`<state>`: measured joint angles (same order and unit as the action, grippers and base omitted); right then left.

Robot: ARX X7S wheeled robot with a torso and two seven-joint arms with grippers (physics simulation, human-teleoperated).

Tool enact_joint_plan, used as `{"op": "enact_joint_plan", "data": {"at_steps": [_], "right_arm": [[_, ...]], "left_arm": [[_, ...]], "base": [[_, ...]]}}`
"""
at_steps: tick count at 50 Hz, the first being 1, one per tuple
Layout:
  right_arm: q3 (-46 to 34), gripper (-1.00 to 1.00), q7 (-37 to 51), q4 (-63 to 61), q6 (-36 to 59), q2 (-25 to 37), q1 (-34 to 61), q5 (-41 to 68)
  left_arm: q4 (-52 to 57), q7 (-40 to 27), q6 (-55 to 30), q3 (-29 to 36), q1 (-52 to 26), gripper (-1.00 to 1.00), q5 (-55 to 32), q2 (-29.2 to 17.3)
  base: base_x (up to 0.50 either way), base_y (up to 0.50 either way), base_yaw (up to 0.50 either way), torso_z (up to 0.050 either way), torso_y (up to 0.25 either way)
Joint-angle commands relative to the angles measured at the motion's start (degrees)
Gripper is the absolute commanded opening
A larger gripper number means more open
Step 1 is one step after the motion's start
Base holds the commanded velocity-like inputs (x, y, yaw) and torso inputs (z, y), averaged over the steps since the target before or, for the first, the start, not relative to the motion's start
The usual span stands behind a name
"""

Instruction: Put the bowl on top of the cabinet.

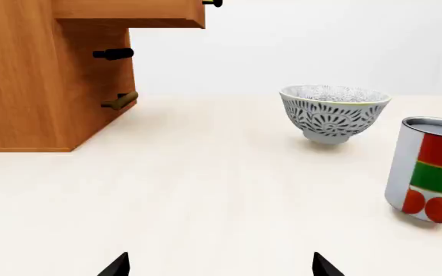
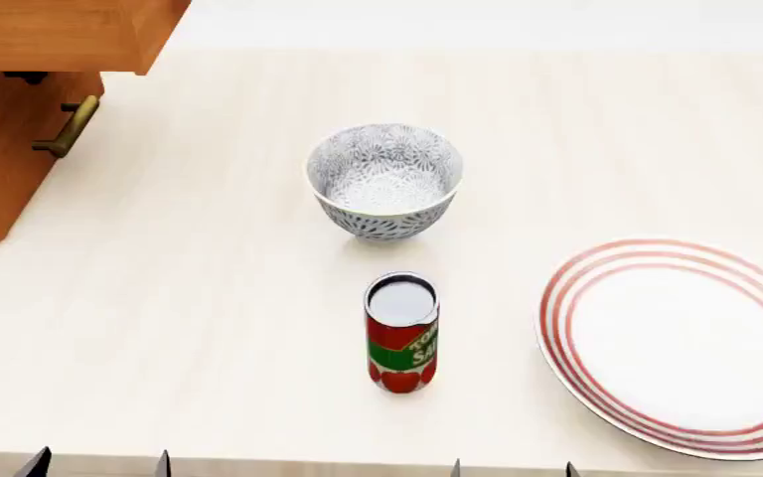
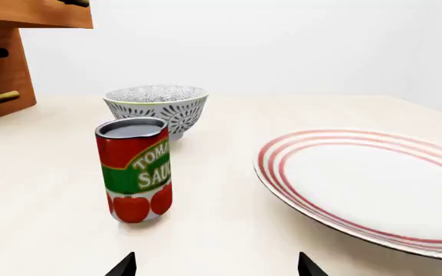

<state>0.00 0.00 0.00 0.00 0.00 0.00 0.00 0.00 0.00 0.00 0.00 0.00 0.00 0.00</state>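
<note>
The bowl [image 2: 384,181] stood upright on the pale surface [image 2: 196,298], toward the far middle of the head view, resting on its small foot and empty inside. It was well apart from the cabinet [image 2: 11,119], which occupied the far left corner of that view; a brass bar handle [image 2: 69,127] showed on the cabinet's front, below an overhanging wooden part. The cabinet's top was not visible in any view. Nothing touched the bowl.

A tomato sauce can [image 2: 401,333] stood upright on the surface nearer the robot than the bowl, apart from it. A red-ringed white plate [image 2: 684,343] lay flat to the right of the can, separate from both can and bowl.

The left pincer [image 1: 221,265] showed only its two dark fingertips at the edge of the left wrist view; they were spread wide and held nothing, with bare surface between them. The right pincer [image 3: 217,265] was likewise spread wide and empty, its tips low over the surface, with the can and the plate ahead of it. Both pincers were well short of the bowl. In the head view only their tips appeared along the near edge.
</note>
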Motion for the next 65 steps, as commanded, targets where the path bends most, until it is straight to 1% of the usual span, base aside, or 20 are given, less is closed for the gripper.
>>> {"op": "enact_joint_plan", "data": {"at_steps": [1, 3, 5, 8, 13, 14, 15, 18, 20, 21, 26, 28, 30, 33, 35, 39, 44, 51, 57, 65], "right_arm": [[-1.21, 1.0, 1.7, 1.53, -0.36, 0.97, 0.46, -0.08], [-1.12, 1.0, 5.06, 0.67, 3.27, 1.08, 0.64, -1.26], [-1.17, 1.0, 5.38, 0.94, 3.23, 1.46, 0.7, 0.1], [-2.29, 1.0, 7.03, 1.05, 6.83, 2.01, 1.1, -1.29], [-2.68, 1.0, 7.12, 0.78, 7.49, 2.36, 1.24, 0.78], [-3.01, 1.0, 7.12, 0.82, 6.95, 2.53, 1.29, 0.78], [-3.21, 1.0, 7.09, 1.17, 6.49, 2.74, 1.38, 0.86], [-3.98, 1.0, 7.52, 2.04, 6.69, 3.34, 1.61, 0.28], [-4.81, 1.0, 8.66, 0.38, 7.15, 3.82, 1.16, -1.45], [-4.78, 1.0, 8.97, -0.28, 7.24, 3.9, 0.98, -1.49], [-5.15, 1.0, 10.11, -6.78, 5.38, 5.02, -0.3, -2.66], [-4.72, 1.0, 10.54, -11.71, 7.69, 5.06, -0.82, -2.42], [-4.63, 1.0, 10.64, -13.77, 8.22, 5.25, -0.98, -2.15], [-4.6, 1.0, 10.79, -19.99, 11.37, 5.52, -1.59, -2.05], [-4.75, 1.0, 10.86, -23.08, 12.7, 5.73, -1.74, -2.05], [-5.12, 1.0, 11.09, -29.46, 16.62, 6.02, -1.57, -2.27], [-6.3, 1.0, 11.51, -35.43, 19.82, 6.82, -1.36, -3.68], [-6.93, 1.0, 11.83, -42.33, 23.97, 7.27, -0.72, -4.21], [-7.7, 1.0, 12.01, -46.51, 27.46, 7.59, 0.12, -4.78], [-7.3, 1.0, 13.11, -48.69, 28.12, 7.66, 0.44, -4.67]], "left_arm": [[-0.79, -1.17, 0.4, 1.68, -0.25, 1.0, 0.12, -0.96], [-1.03, -1.69, 1.14, 2.16, -0.35, 1.0, -1.03, -1.25], [-1.36, -2.37, 1.68, 2.68, -0.38, 1.0, -0.89, -1.74], [-0.93, -3.54, 3.95, 3.56, 0.29, 1.0, -0.19, -2.15], [1.03, -4.28, 2.04, 4.38, 0.75, 1.0, -0.47, -2.88], [-0.35, -4.41, 3.25, 4.56, 0.63, 1.0, -0.45, -2.99], [1.8, -4.56, 0.38, 5.01, 0.8, 1.0, 0.13, -3.31], [-0.04, -6.67, 2.39, 5.26, 0.23, 1.0, 1.45, -3.17], [0.26, -7.31, 1.54, 5.44, 0.07, 1.0, 1.85, -3.37], [1.1, -6.31, 2.52, 5.26, 0.58, 1.0, 0.11, -3.57], [7.01, -6.85, 2.54, 6.65, 1.23, 1.0, 2.19, -4.88], [12.09, -6.15, -0.52, 6.64, 1.23, 1.0, 0.88, -5.03], [12.85, -6.23, 0.01, 6.51, 1.5, 1.0, 0.39, -5.27], [18.13, -6.36, -1.67, 6.45, 2.23, 1.0, 0.61, -6.19], [23.11, -6.48, -6.33, 6.24, 2.08, 1.0, 0.31, -6.41], [27.25, -6.95, -6.8, 6.26, 3.0, 1.0, 0.39, -6.97], [36.21, -6.26, -12.03, 6.18, 3.68, 1.0, -2.3, -7.35], [46.8, -7.7, -18.57, 6.18, 3.53, 1.0, -1.01, -8.19], [51.55, -7.95, -22.31, 4.87, 2.82, 1.0, -2.33, -8.83], [54.89, -8.75, -25.27, 4.06, 2.29, 1.0, -2.64, -9.77]], "base": [[0.0, 0.0, 0.0, 0.0, 0.0], [0.0, 0.0, 0.0, 0.0, 0.0], [0.0, 0.0, 0.0, 0.0, 0.0], [0.0, 0.0, 0.0, 0.0, 0.0], [0.0, 0.0, 0.0, 0.0, 0.0], [0.0, 0.0, 0.0, 0.0, 0.0], [0.0, 0.0, 0.0, 0.0, 0.0], [0.0, 0.0, 0.0, 0.0, 0.0], [0.0, 0.0, 0.0, 0.0, 0.0], [0.0, 0.0, 0.0, 0.0, 0.0], [0.0, 0.0, 0.0, 0.0, 0.0], [0.0, 0.0, 0.0, 0.0, 0.0], [0.0, 0.0, 0.0, 0.0, 0.0], [0.0, 0.0, 0.0, 0.0, 0.0], [0.0, 0.0, 0.0, 0.0, 0.0], [0.0, 0.0, 0.0, 0.0, 0.0], [0.0, 0.0, 0.0, 0.0, 0.0], [0.0, 0.0, 0.0, 0.0, 0.0], [0.0, 0.0, 0.0, 0.0, 0.0], [0.0, 0.0, 0.0, 0.0, 0.0]]}}
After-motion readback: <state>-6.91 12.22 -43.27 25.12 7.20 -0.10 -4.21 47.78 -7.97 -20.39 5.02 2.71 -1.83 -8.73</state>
